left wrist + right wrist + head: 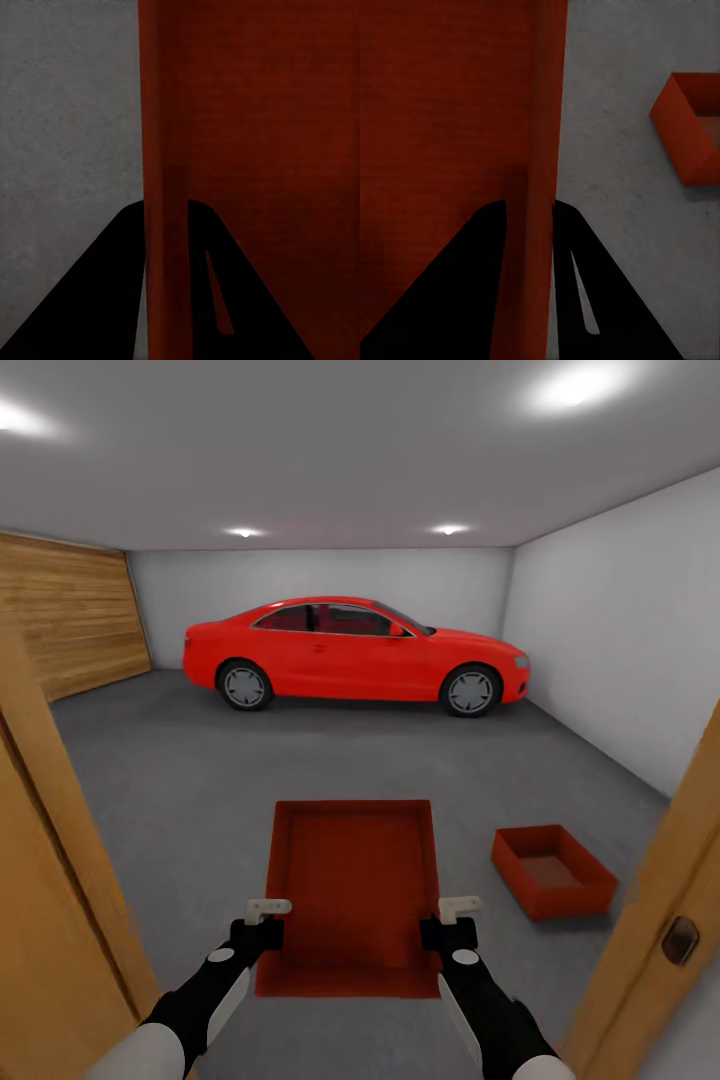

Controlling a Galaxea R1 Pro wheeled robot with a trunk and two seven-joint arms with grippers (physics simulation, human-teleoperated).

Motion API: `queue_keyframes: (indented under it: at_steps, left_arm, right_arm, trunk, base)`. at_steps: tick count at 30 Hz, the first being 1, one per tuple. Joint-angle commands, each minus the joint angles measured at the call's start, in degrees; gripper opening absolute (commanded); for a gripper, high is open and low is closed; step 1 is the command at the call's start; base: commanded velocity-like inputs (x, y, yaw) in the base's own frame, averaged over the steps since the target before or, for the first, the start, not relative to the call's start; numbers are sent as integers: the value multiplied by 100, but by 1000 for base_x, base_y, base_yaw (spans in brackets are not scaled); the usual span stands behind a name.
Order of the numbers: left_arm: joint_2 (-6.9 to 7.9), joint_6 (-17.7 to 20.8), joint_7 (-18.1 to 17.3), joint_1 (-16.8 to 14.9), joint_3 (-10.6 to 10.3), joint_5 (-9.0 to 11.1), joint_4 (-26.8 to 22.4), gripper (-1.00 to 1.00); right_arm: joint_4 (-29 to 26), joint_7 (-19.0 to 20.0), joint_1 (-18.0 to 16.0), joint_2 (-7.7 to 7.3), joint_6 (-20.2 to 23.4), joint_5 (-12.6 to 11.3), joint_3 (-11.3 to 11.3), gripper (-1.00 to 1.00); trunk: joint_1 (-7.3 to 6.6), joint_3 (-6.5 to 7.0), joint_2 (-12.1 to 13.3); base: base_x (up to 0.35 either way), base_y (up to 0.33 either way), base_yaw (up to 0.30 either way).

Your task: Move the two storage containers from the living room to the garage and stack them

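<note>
- Left gripper [262,920]: fingers pinched on the left wall of the carried storage container [352,890]. In the left wrist view, the gripper [166,225] has one dark finger [97,300] outside the wall and the other inside, with the orange-red wall of the bin [247,150] running up between them.
- Right gripper [452,922]: fingers pinched on the right wall of the same container. In the right wrist view, the gripper [531,225] straddles the wall, with one finger [442,300] over the ribbed inside of the bin [442,112] and the other on the floor side.
- Carried container: held level between both grippers, open side up, its long axis pointing away from the robot, above the grey concrete floor [180,780].
- Second storage container [552,870]: resting on the floor, ahead and to the right of the right gripper, well apart from the carried bin, turned at an angle to it. The right wrist view shows one corner of it [686,135] on the concrete [615,150].
- Red car [355,655]: parked side-on at the far white wall, well beyond both bins.
- Wooden panel doors [70,610]: on the left wall. Wooden door edges [40,880] frame the near view on both sides.
</note>
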Motion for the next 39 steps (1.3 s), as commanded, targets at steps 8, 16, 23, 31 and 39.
queue_keyframes:
  at_steps: [8, 16, 23, 31, 39]
  left_arm:
    - [-5, -9, -37, -1, -226, 85, 28, -100]
    - [-5, -14, -36, -1, -226, 85, 28, -100]
    - [-5, -18, -36, -1, -226, 87, 28, -100]
    - [-5, -15, -36, -1, -226, 87, 27, -100]
    - [-5, -15, -37, -1, -226, 86, 28, -100]
  right_arm:
    - [-157, 13, -3, 148, 24, 80, 284, -100]
    - [-157, 19, -3, 147, 24, 79, 284, -100]
    - [-157, 21, -3, 153, 24, 78, 289, -100]
    - [-157, 21, -3, 147, 24, 81, 285, -100]
    - [-157, 19, -3, 147, 24, 79, 285, -100]
  trunk:
    - [4, -7, -4]
    - [4, -7, -4]
    - [4, -7, -4]
    - [4, -7, -4]
    - [4, -7, -4]
  base:
    - [207, 5, 0]
    - [55, -70, 0]
    - [11, -19, -100]
    - [18, -2, -34]
    - [187, 0, -3]
